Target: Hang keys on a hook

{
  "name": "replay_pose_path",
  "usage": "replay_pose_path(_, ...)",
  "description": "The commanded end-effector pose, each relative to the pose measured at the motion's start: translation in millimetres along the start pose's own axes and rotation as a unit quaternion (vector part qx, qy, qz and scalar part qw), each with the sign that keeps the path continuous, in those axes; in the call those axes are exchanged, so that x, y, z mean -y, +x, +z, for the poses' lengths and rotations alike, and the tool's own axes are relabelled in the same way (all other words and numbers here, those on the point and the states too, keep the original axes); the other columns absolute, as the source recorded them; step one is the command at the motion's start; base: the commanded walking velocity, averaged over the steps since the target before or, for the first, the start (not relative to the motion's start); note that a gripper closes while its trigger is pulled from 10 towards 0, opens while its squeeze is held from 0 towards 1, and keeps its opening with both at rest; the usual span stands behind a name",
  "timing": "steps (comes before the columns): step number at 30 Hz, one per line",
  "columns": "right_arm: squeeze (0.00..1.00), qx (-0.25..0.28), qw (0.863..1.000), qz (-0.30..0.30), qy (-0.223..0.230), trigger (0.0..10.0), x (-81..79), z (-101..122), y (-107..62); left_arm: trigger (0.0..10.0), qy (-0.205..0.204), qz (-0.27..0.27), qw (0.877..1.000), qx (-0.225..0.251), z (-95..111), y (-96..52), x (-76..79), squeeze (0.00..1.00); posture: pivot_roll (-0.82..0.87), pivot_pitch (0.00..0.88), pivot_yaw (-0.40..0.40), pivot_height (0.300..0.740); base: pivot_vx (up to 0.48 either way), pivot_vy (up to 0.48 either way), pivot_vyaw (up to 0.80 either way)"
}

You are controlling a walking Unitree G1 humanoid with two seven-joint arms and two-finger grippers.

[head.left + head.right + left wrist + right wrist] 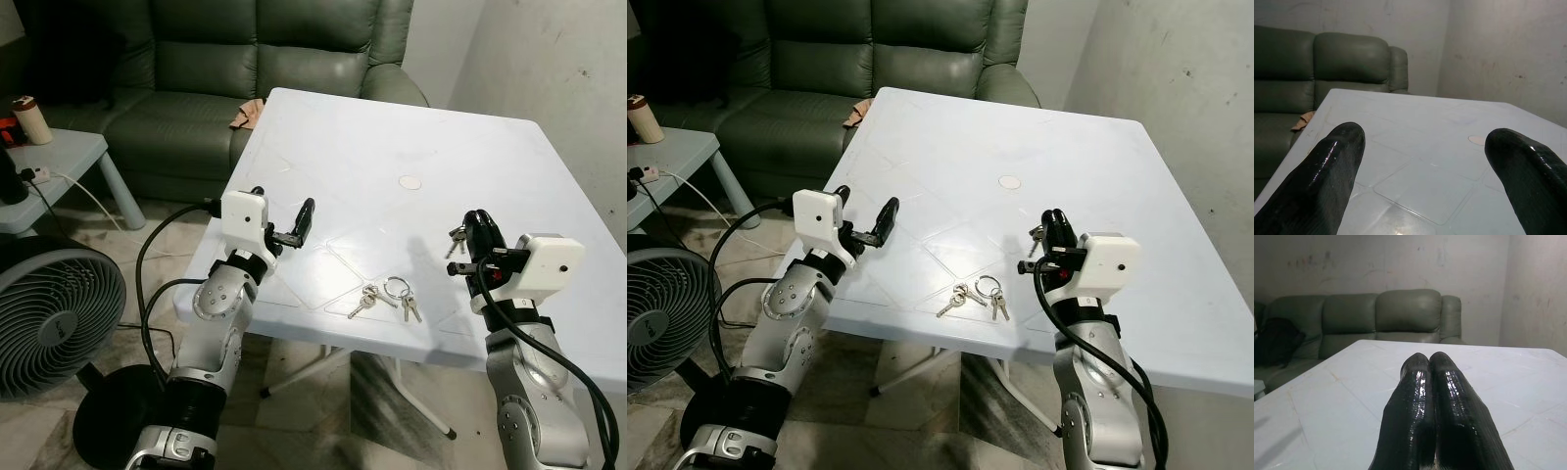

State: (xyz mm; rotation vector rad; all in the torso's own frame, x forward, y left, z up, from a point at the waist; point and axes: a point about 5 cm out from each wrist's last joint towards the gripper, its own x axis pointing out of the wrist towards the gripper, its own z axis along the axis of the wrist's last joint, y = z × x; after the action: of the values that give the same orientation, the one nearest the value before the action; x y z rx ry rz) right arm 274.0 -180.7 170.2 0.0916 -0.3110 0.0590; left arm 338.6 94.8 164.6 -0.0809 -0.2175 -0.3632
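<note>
keys (384, 297) on table (392, 166) — hook unseen

- The white table (392, 127) lies mostly bare from its middle out toward 12 o'clock, broken by one small round mark (409, 181).
- A bunch of keys (384, 296) lies near the front edge, in the gap between the left gripper (284, 217) (fingers spread) and the right gripper (477, 228).
- The wall (558, 69) hems in 2 o'clock.
- The sofa (245, 59) blocks 11 o'clock; the fan (54, 313) stands at 8 o'clock.
- Something small, perhaps more keys, hangs at the right fingertips.
</note>
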Motion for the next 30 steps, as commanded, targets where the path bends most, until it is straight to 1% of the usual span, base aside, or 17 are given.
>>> replay_pose_path(1,0.0,0.001,1.0,0.0,-0.006,10.0,-0.8,2.8,0.4,10.0,0.004,0.0,1.0,0.008,4.3,3.8,0.4,0.0,0.05,0.055,-0.039,0.74,0.0,0.0,0.0)
replay_pose_path(15,0.0,-0.019,1.0,-0.008,-0.016,10.0,0.3,-2.2,0.6,10.0,0.002,-0.003,1.0,0.007,4.1,3.5,0.3,0.0,0.05,0.059,-0.036,0.74,0.0,0.0,0.0)
replay_pose_path(30,0.0,-0.023,1.0,-0.01,-0.015,10.0,-0.7,-2.3,0.5,10.0,0.004,-0.002,1.0,0.008,4.7,3.2,-0.2,0.0,0.05,0.062,-0.035,0.74,0.0,0.0,-0.74)
